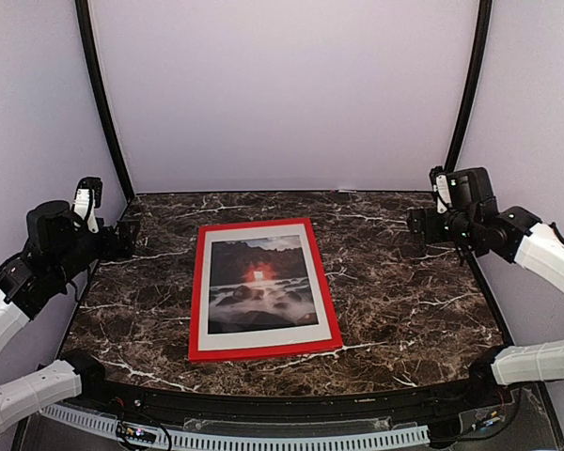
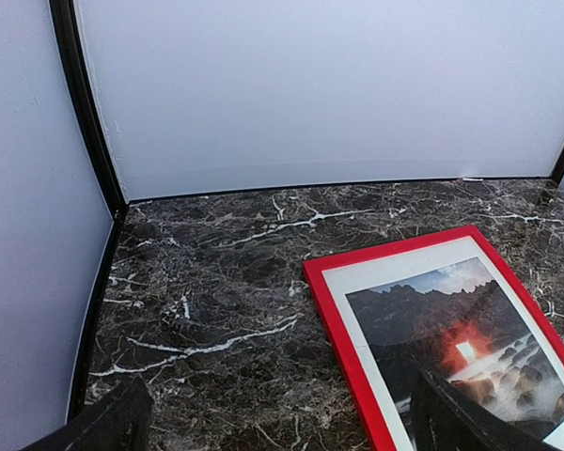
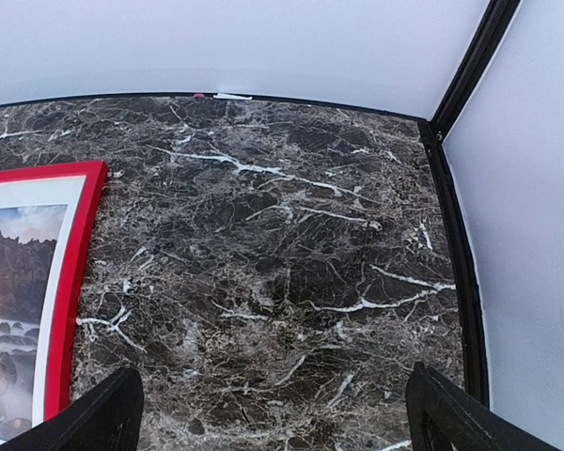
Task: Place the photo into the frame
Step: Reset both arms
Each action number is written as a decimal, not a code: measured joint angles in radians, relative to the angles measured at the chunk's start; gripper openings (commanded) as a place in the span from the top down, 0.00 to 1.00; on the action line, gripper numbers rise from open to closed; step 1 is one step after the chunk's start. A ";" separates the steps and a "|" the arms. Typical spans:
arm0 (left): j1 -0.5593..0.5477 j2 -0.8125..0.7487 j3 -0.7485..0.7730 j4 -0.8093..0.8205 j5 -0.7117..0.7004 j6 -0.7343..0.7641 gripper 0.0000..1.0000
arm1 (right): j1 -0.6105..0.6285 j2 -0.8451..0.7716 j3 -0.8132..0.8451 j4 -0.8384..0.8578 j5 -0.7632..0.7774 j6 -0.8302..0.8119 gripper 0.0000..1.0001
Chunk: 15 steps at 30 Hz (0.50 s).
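Observation:
The red frame (image 1: 196, 293) lies flat in the middle of the dark marble table, front side up. Inside it sit a white mat border and the photo (image 1: 260, 285) of dark rocks with a red-orange glow. The frame (image 2: 340, 315) and photo (image 2: 442, 319) show at the lower right of the left wrist view. The frame's right edge (image 3: 75, 272) and part of the photo (image 3: 14, 272) show at the left of the right wrist view. My left gripper (image 1: 130, 237) hangs raised at the table's left edge, open and empty. My right gripper (image 1: 415, 224) hangs raised at the right edge, open and empty.
The marble table (image 1: 395, 282) is enclosed by pale walls at the back and both sides, with black corner posts (image 1: 103, 103). A black rail runs along the near edge (image 1: 263, 406).

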 measured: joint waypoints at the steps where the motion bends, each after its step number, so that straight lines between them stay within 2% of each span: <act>1: 0.000 -0.004 -0.003 0.000 0.002 0.002 0.01 | 0.000 -0.004 -0.002 0.002 0.000 0.000 0.01; 15: 0.000 -0.075 -0.036 0.003 0.001 0.008 0.01 | 0.000 -0.023 -0.010 0.044 -0.012 0.000 0.01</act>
